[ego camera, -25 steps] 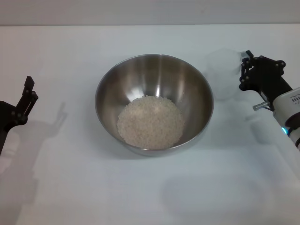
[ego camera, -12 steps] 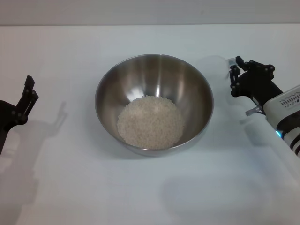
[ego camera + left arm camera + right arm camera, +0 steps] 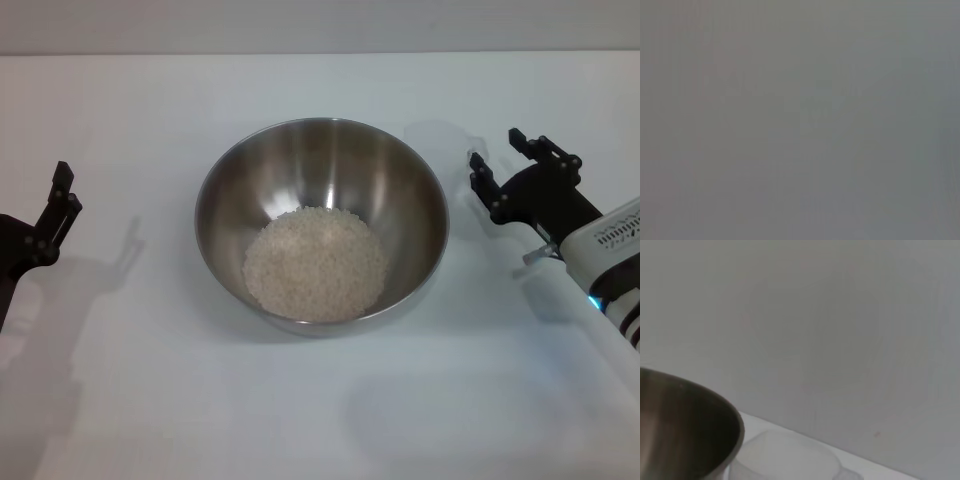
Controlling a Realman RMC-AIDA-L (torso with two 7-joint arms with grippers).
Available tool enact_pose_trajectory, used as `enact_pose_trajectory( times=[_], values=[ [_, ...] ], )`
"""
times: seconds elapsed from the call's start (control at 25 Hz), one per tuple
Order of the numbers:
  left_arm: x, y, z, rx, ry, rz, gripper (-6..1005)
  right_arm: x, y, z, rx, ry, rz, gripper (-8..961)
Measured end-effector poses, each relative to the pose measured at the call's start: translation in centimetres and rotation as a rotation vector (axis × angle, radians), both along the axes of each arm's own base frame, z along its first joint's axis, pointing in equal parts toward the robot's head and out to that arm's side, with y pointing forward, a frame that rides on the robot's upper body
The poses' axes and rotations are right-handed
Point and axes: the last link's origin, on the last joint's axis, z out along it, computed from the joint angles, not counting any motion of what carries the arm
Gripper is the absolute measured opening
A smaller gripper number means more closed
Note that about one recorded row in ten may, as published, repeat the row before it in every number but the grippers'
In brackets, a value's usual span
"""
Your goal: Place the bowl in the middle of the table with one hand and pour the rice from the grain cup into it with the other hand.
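Observation:
The shiny steel bowl (image 3: 322, 170) stands in the middle of the white table (image 3: 320, 420), and a heap of pale rice (image 3: 315, 262) covers its bottom. The clear grain cup (image 3: 438, 150) rests on the table just behind and to the right of the bowl and looks empty. My right gripper (image 3: 495, 148) is open right beside the cup, on the side away from the bowl. The right wrist view shows the bowl's rim (image 3: 700, 405) with the cup (image 3: 785, 455) close next to it. My left gripper (image 3: 60, 205) hangs at the table's left edge, far from the bowl.
The tabletop holds nothing but the bowl and the cup. Shadows of the arms fall on its left side and front right. The left wrist view shows only a blank grey surface.
My right gripper has moved left toward the bowl and spread its fingers. The grain cup shifted left with it, and the bowl slid slightly left. The left arm has not moved.

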Motion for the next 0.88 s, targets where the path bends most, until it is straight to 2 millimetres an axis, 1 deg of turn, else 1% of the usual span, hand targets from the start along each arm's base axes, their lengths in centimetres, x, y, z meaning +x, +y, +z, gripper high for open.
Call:
enact_pose_trajectory(
  times=[0.04,0.24,0.48,0.68,0.76,0.88],
  values=[
    [0.0,0.0,0.0,0.000,0.000,0.000,863,0.1,-0.1,0.0,0.000,0.002,-0.003,470],
    [0.0,-0.1,0.0,0.001,0.000,0.001,863,0.3,-1.1,-0.3,-0.009,0.010,0.003,522],
    [0.0,0.0,0.0,0.002,-0.001,-0.002,863,0.6,-3.0,0.1,0.031,0.052,0.030,574],
    [0.0,0.0,0.0,0.002,0.000,-0.001,863,1.0,-4.9,1.0,0.088,0.084,0.057,575],
    [0.0,0.0,0.1,0.004,-0.001,0.001,863,1.2,-5.9,1.7,0.129,0.104,0.073,575],
    [0.0,0.0,0.1,0.008,-0.001,0.002,863,1.5,-7.2,3.3,0.229,0.148,0.083,574]
  ],
)
